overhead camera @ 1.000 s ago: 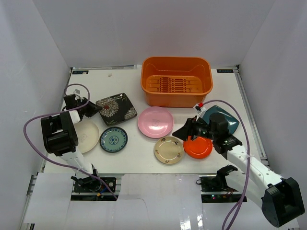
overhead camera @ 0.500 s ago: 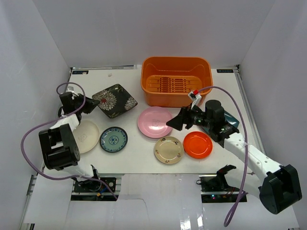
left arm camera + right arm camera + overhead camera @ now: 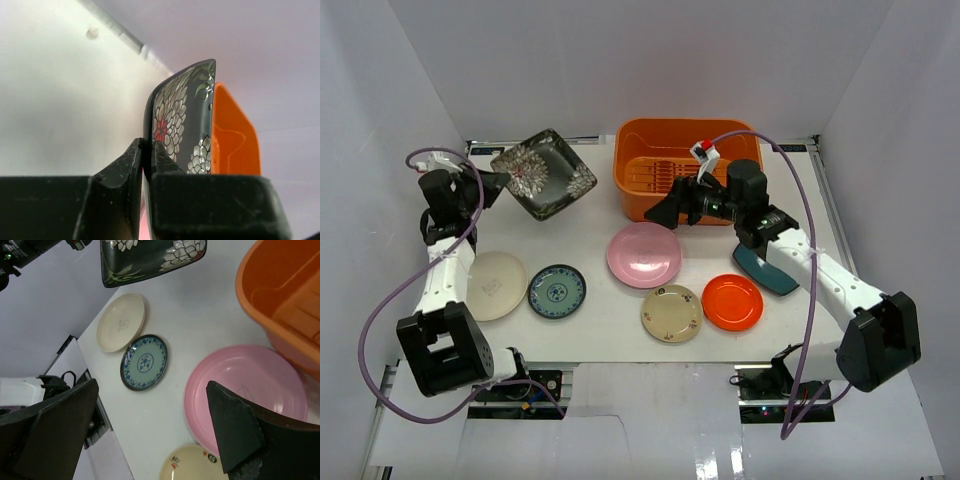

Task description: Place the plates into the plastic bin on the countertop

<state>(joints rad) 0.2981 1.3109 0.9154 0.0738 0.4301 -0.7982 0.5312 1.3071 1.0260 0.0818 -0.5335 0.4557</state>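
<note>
Orange bin shows just its slotted bottom. L hand clamps black floral plate (tilted, midair) beside it; R hand gapes wide above pink plate.

A white-flowered black plate, an orange bin, a pink plate, an orange-red plate, a cream plate, a blue-patterned plate, a white plate and a teal plate are seen.

White enclosure walls are seen on three sides. A small black label is fixed at the far left corner, and a second black label at the far right corner. An aluminium rail is run along the right side. Circuit boards with wiring are mounted below the near edge.
</note>
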